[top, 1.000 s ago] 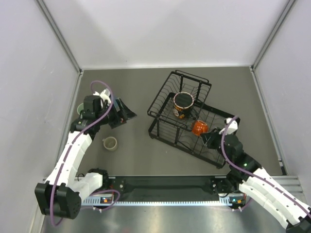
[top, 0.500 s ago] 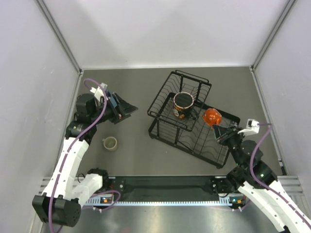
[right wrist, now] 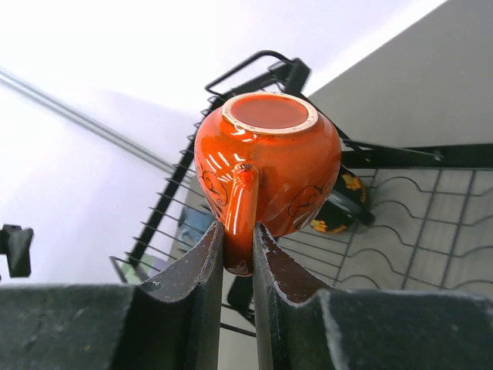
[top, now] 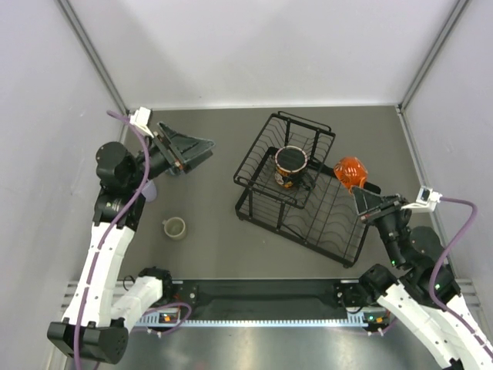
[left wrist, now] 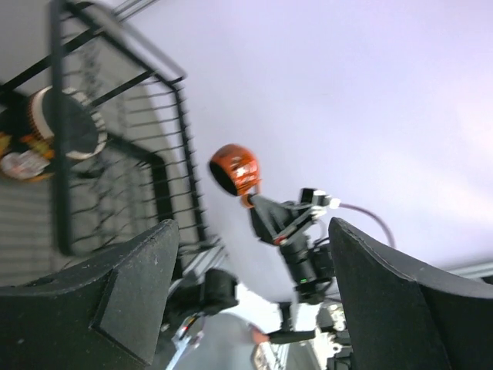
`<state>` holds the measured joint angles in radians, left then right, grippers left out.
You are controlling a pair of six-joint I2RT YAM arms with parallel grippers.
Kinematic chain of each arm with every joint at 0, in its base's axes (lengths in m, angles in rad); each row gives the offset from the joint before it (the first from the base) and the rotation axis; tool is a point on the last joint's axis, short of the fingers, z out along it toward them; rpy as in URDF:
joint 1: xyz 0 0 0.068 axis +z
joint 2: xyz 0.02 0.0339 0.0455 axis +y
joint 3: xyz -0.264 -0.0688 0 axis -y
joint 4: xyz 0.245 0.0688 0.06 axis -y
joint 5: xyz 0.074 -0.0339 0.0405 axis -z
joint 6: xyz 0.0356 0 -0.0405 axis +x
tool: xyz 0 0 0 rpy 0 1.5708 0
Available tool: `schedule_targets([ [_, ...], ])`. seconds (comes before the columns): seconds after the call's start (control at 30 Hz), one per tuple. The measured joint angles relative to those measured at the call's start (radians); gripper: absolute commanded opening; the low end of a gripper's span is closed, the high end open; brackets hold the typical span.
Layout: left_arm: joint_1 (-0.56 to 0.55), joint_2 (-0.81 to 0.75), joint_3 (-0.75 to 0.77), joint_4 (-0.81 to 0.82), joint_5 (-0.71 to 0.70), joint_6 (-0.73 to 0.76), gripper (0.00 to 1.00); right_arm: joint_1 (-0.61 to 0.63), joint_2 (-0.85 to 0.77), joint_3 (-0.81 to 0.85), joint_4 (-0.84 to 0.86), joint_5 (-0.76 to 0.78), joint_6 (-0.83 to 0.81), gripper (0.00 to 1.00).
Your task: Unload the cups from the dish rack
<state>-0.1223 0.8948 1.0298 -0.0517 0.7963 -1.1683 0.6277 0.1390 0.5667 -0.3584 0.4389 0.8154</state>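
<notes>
Right gripper (right wrist: 238,233) clamped on small orange cup (right wrist: 271,158) handle, aloft at dish rack (top: 323,225) right edge. Left gripper (top: 194,149) jaws apart, empty.

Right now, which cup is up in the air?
The orange cup, gripped by its handle; the beige mug sits on the table, the dark mug in the rack.

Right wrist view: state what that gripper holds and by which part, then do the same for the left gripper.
The right gripper is shut on the handle of the orange cup, pinched between its fingers. The left gripper is open and holds nothing.
</notes>
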Motion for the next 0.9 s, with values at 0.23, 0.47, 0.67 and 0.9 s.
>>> schedule_targets([
  [0.23,-0.035,0.048,0.085,0.23,-0.037,-0.201,0.82,0.0,0.092,0.047,0.094,-0.051,0.001,0.0],
  [0.47,-0.24,0.233,0.167,0.333,-0.118,-0.248,0.82,0.0,0.207,0.117,0.247,-0.107,0.003,0.0],
  [0.67,-0.41,0.405,0.216,0.383,-0.172,-0.252,0.8,0.0,0.315,0.141,0.408,-0.162,0.041,0.0],
  [0.9,-0.475,0.5,0.246,0.504,-0.212,-0.293,0.78,0.0,0.444,0.14,0.596,-0.24,0.077,0.0],
])
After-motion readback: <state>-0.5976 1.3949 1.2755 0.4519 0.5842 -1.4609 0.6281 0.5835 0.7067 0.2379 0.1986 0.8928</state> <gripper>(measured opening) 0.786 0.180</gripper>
